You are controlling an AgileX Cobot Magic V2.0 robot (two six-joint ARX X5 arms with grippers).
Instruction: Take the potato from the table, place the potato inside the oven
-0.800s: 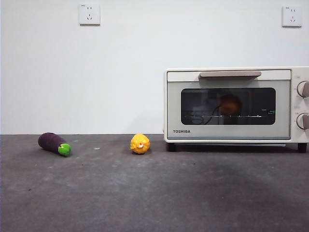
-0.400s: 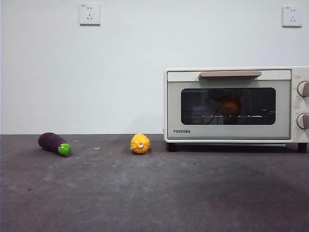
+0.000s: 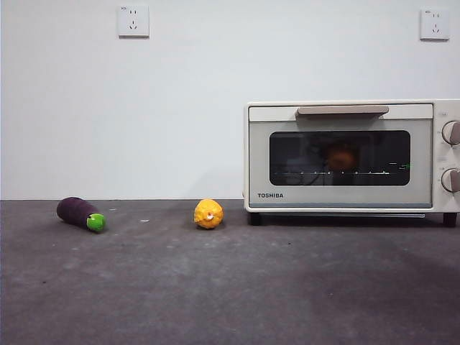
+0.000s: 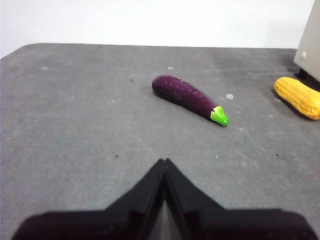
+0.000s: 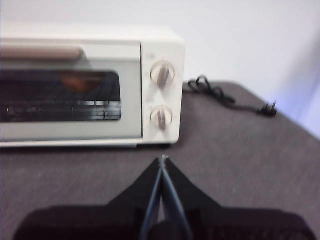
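Two grippers are in view only through their own wrist cameras, and both are empty. The left gripper (image 4: 164, 162) has its jaws pressed together over bare table (image 4: 75, 140), with the eggplant (image 4: 187, 97) at about 12 o'clock ahead of it and the yellow item (image 4: 299, 96) toward 2 o'clock. The right gripper (image 5: 162, 159) also has its jaws together, pointing at the oven (image 5: 160, 65), which lies from 10 to 12 o'clock of its tips; a loose power cord (image 5: 225, 97) lies at 1 o'clock.

Locate the potato (image 3: 343, 157) before you proceed: in the front view an orange-brown lump shows dimly behind the dark glass, resting on the wire rack (image 3: 338, 173). The door is closed, with the handle (image 3: 343, 111) flush at the top. Judge the placement as done.

Note the remaining risks:
- The glass is dark and reflective, so you cannot confirm how squarely the potato sits on the rack. If it is near an edge, a bump to the oven could roll it off.
- The right gripper is well back from the knobs (image 5: 163, 74). Only a long forward drift would turn a knob or shove the oven.
- A sideways sweep toward 1 o'clock could snag the cord.
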